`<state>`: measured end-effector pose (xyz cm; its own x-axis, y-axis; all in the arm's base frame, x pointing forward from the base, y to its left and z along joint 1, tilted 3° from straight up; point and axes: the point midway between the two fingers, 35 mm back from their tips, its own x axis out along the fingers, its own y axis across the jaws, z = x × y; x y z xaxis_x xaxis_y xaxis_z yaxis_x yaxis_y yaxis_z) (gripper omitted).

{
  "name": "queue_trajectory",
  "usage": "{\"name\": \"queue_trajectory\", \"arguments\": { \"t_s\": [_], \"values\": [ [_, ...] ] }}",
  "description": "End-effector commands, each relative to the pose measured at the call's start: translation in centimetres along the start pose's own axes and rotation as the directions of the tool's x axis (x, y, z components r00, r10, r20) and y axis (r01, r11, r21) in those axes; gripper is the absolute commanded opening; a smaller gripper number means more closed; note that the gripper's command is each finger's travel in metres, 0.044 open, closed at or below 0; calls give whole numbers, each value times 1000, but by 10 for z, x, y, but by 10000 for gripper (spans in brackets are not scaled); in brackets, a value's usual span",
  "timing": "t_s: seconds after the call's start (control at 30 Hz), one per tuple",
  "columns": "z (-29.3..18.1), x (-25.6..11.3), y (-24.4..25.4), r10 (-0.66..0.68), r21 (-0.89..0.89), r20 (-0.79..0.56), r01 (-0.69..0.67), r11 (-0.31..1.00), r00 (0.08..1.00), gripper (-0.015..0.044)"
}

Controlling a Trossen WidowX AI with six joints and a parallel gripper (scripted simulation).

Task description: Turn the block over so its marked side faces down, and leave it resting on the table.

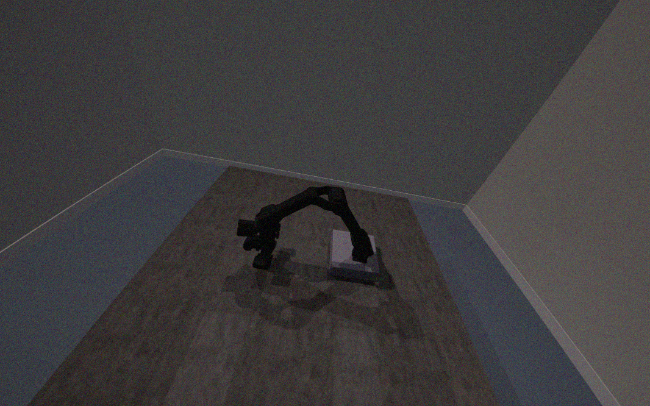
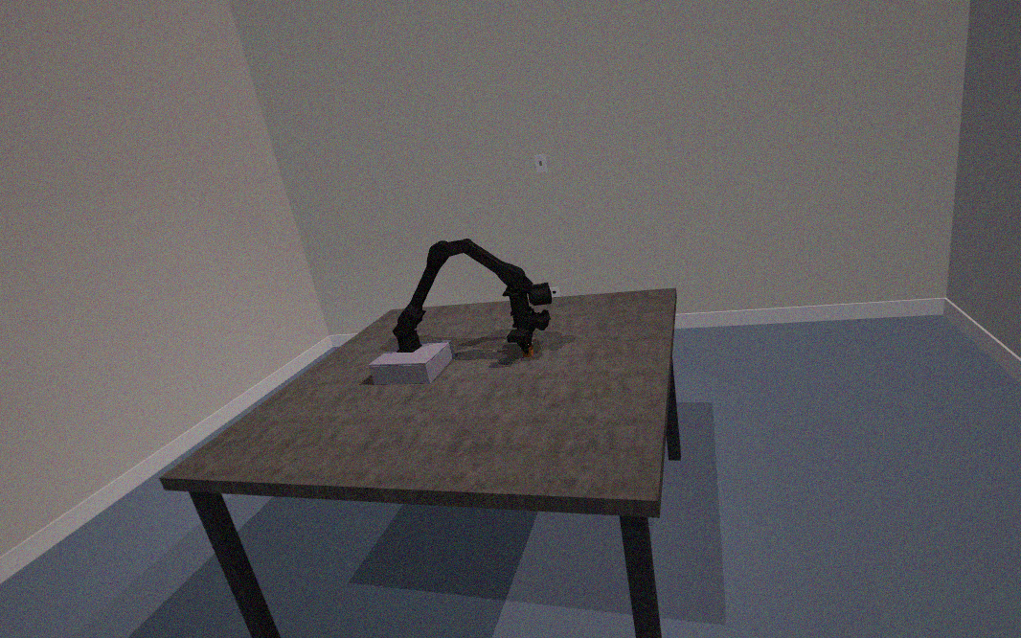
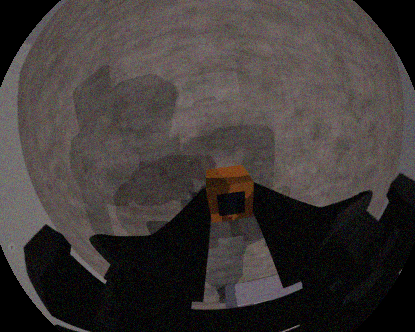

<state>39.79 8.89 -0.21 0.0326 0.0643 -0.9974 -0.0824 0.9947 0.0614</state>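
Note:
The orange block (image 2: 530, 352) (image 3: 228, 173) is small, with a dark square mark on the side that faces the wrist camera, so the marked side is up. It appears to be at table height. My gripper (image 2: 527, 350) (image 3: 228, 190) points down and is shut on the block, with one black finger on each side of it in the wrist view. In the top view the gripper (image 1: 261, 264) hides the block. The table (image 1: 266, 363) (image 2: 435, 444) (image 3: 306, 65) is brown, with the arm's shadows across it.
A pale box (image 1: 340, 244) (image 2: 399, 371) sits on the table at the arm's base. Part of a pale surface (image 3: 258, 291) shows between the fingers low in the wrist view. The table's near edge (image 2: 411, 496) shows in the exterior view.

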Motion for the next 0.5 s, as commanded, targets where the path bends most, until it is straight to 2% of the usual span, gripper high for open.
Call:
{"name": "queue_trajectory", "arguments": {
  "t_s": [0.0, 0.03, 0.17, 0.47],
  "values": [
    [0, 0, 0, -3, 3, 1, 3, 1000, 1000, 25],
    [0, -1, 0, -3, 3, 1, 3, 1000, 1000, 0],
    [0, -28, 0, -3, 3, 1, 3, 1000, 1000, 0],
    [2, -26, 0, -6, 1, 65, 6, 1000, 998, 0]
  ]
}}
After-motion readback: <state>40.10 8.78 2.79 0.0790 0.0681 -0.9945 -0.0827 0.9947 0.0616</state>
